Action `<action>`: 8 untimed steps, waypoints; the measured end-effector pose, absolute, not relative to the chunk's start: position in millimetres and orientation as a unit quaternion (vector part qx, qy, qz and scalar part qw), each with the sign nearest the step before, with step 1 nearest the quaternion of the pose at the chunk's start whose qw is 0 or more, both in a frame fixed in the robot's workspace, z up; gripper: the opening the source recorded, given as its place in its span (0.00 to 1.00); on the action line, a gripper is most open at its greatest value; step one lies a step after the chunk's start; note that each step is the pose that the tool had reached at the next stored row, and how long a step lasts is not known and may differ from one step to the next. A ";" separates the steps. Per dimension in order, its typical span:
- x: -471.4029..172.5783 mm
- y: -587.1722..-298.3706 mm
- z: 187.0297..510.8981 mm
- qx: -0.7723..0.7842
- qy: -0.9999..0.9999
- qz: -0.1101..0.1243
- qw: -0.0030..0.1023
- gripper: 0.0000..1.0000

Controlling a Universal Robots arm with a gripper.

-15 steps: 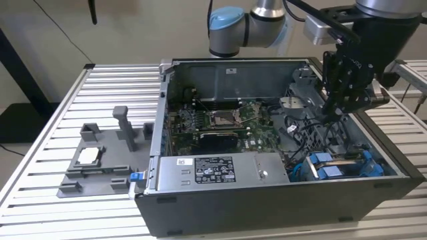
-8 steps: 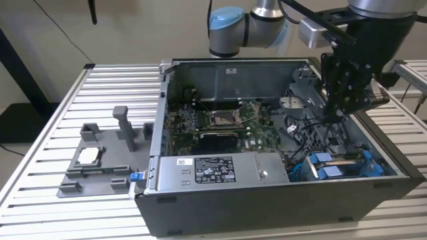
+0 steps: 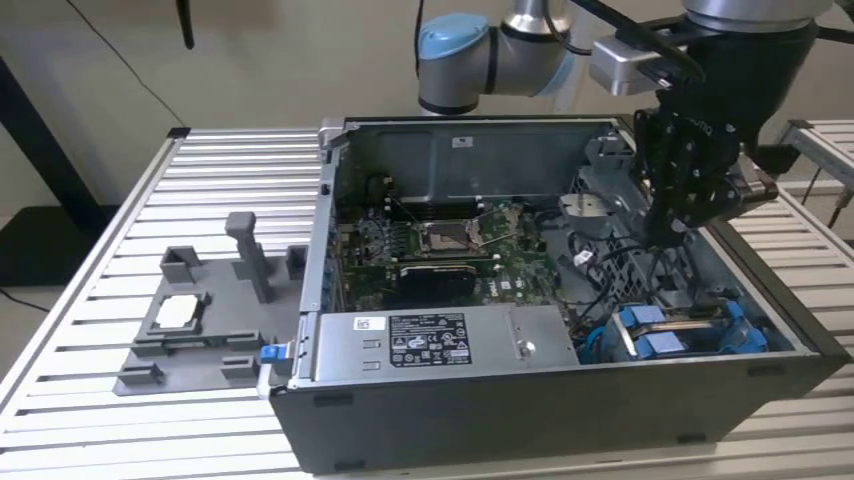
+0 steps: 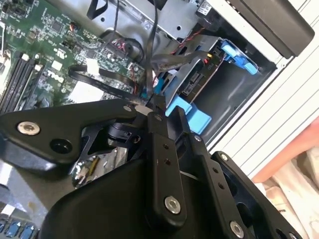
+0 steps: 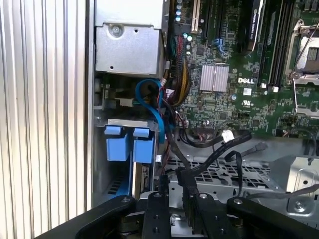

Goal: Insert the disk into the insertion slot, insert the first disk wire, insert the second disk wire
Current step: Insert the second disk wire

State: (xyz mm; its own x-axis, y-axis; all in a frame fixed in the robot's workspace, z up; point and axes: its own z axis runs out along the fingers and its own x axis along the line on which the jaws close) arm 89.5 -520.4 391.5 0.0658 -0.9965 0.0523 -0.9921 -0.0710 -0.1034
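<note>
Disk [image 3: 694, 325] in slot [image 3: 597, 338], gripper [image 4: 149, 107] w/ wire [image 4: 151, 59]

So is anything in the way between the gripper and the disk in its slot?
Yes: loose black cables drape across the gap between the gripper and the disk, which sits in the insertion slot. They crowd the disk's connector end in the second wrist view. Nothing rigid visibly blocks it.

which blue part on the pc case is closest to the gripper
The disk's blue carrier frame, at the exterior view's right beside the gripper; the small blue tab sits at the PC case's opposite front corner, well away.
</note>
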 end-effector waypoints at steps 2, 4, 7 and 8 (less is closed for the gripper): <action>87.1 -515.6 390.9 -0.730 0.680 -0.059 0.019 0.27; 83.6 -513.6 390.7 -0.731 0.680 -0.063 0.019 0.27; 80.3 -513.6 391.7 -0.732 0.678 -0.067 0.022 0.27; 79.0 -513.5 391.7 -0.732 0.677 -0.068 0.024 0.27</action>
